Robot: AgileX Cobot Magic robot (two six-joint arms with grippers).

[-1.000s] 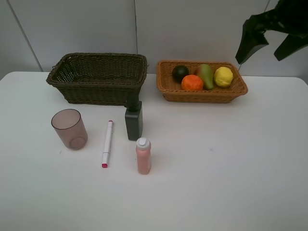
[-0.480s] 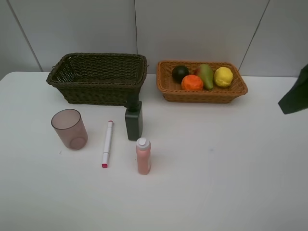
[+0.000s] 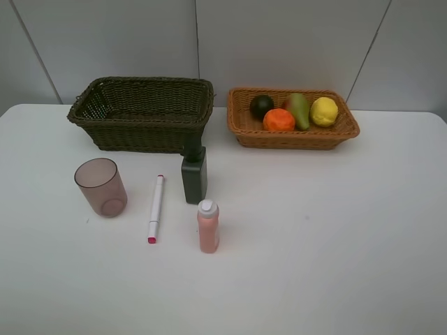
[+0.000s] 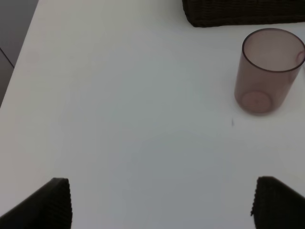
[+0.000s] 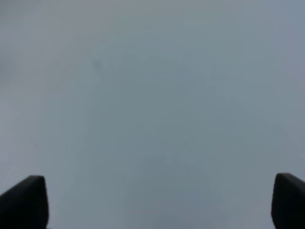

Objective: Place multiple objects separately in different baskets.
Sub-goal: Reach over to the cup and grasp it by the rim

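The orange-tan basket (image 3: 241,132) at the back right holds a dark green round fruit (image 3: 261,105), an orange (image 3: 279,120), a green-red pear (image 3: 299,109) and a yellow lemon (image 3: 324,111). The dark olive-brown basket (image 3: 143,132) at the back left looks empty inside. In front of it stand a pinkish cup (image 3: 101,187), a white-pink marker (image 3: 156,208), a dark green bottle (image 3: 194,174) and a pink bottle (image 3: 208,225). Neither arm shows in the high view. My left gripper (image 4: 162,202) is open over bare table near the cup (image 4: 267,71). My right gripper (image 5: 159,202) is open, facing a plain grey surface.
A white table (image 3: 335,237) carries everything, with a grey panelled wall (image 3: 279,42) behind the baskets. In the left wrist view the table's edge (image 4: 21,62) and a corner of the dark basket (image 4: 238,14) show.
The right arm, seen dark at the upper right a second ago, dropped to the right edge and then left the high view. The objects have not moved.
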